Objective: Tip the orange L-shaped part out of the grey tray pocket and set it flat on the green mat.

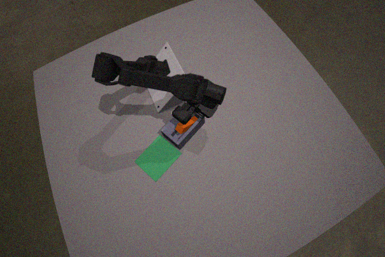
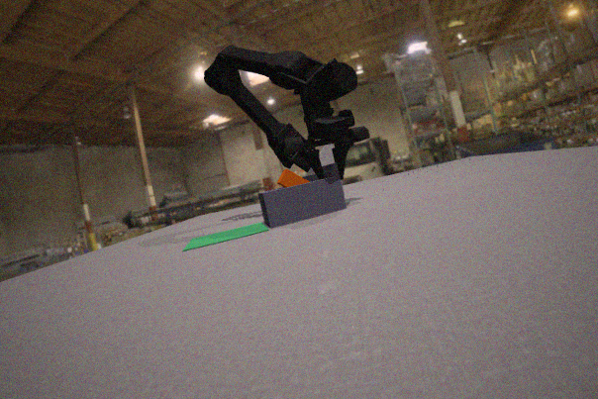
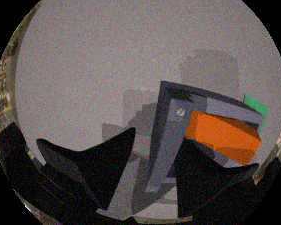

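The orange part is tilted in the grey tray. Its end nearer the green mat stands up above the tray's rim. Its other end is low, under my gripper, and mostly hidden. My gripper is partly open with nothing between its fingers. It points down at the tray's far end from the mat. In the wrist view the right finger is at the part's low end, the left finger beyond the tray's end wall. Contact itself is hidden.
The mat lies flat on the table, against the tray's end. The arm's white base plate is behind the tray in the top view, with the arm reaching over it. A small light round spot shows on the tray's end.
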Robot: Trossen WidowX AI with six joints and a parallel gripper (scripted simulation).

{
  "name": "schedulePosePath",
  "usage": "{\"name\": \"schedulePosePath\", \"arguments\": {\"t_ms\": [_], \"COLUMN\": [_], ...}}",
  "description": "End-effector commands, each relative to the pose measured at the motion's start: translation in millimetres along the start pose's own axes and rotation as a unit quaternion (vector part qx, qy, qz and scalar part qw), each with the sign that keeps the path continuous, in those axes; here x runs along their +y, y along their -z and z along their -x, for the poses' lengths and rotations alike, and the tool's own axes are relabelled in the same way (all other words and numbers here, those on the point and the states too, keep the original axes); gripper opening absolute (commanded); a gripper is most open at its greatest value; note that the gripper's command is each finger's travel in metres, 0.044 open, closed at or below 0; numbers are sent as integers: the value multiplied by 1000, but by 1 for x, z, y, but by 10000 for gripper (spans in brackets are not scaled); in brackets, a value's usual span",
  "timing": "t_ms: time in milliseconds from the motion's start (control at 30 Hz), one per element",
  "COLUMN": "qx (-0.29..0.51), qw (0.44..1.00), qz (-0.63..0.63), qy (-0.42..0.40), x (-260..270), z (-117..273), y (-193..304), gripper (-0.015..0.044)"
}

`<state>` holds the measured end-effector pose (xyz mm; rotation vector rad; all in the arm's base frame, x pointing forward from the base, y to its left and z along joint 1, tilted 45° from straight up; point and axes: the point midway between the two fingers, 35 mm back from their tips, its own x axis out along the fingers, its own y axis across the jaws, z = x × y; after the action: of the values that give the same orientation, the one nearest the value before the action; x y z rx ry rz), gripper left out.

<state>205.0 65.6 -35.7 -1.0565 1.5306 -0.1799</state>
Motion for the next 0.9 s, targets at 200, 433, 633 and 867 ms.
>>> {"name": "schedulePosePath", "arguments": {"t_ms": [200,433,633,867], "qx": [-7,-7,-6,-6], "qw": [1000,1000,1000,1000], "qz": [-4,-4,-2,-2], "qy": [-4,-4,-1,-1], "x": [-10,-10,-10,-10], "z": [91,91,88,88], "y": [-1,-1,-1,-1], "gripper": [180,180,180,180]}}
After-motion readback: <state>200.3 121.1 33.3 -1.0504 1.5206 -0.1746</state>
